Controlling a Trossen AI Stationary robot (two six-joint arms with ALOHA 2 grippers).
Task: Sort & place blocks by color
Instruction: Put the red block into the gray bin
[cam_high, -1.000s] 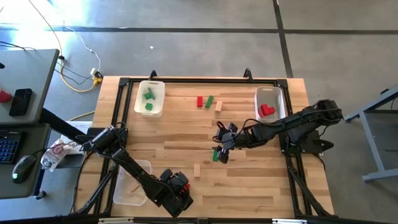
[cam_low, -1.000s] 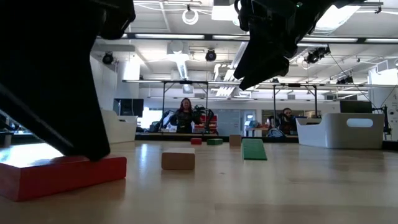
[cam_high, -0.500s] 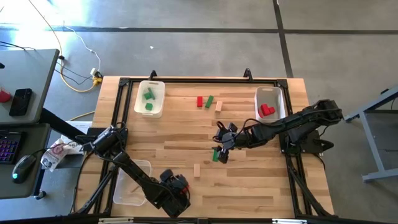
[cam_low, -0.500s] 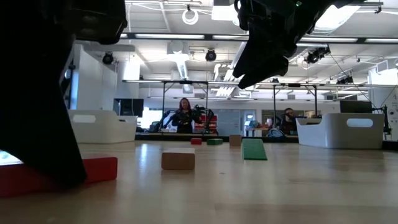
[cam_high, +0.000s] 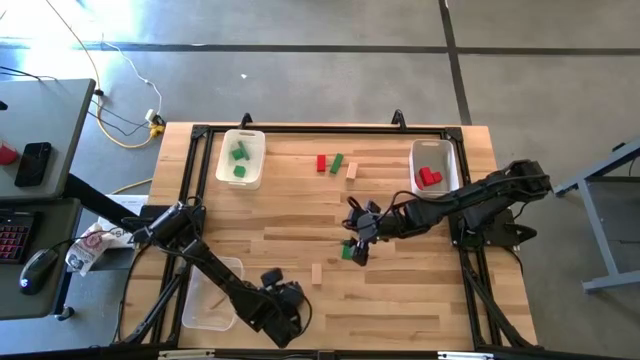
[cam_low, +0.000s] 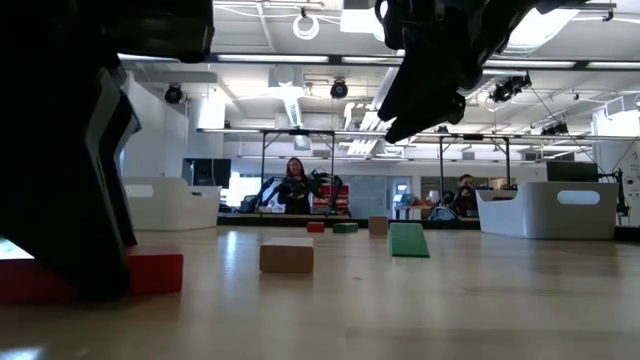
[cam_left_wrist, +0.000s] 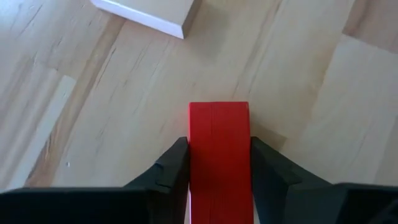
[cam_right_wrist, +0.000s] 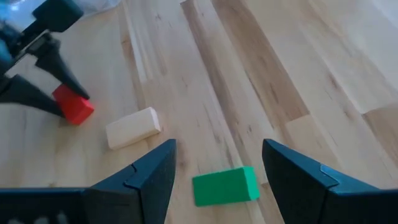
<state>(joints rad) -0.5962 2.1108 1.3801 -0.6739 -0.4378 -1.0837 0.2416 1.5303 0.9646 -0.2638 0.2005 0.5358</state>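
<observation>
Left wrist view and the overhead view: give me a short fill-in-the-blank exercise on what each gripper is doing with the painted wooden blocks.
1. The left gripper has its fingers on both sides of a ____ painted wooden block.
2. The right gripper hovers with fingers open above a ____ painted wooden block.
3. The white plastic bin at the table's right edge holds ____ blocks.

Missing words: red; green; red

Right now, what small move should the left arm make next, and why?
Probably lift. The left gripper has its fingers against both sides of the red block, which rests on the table. A short rise would likely show whether the grip holds before carrying it across to the bin with red blocks. The right gripper hangs open above a green block.
</observation>
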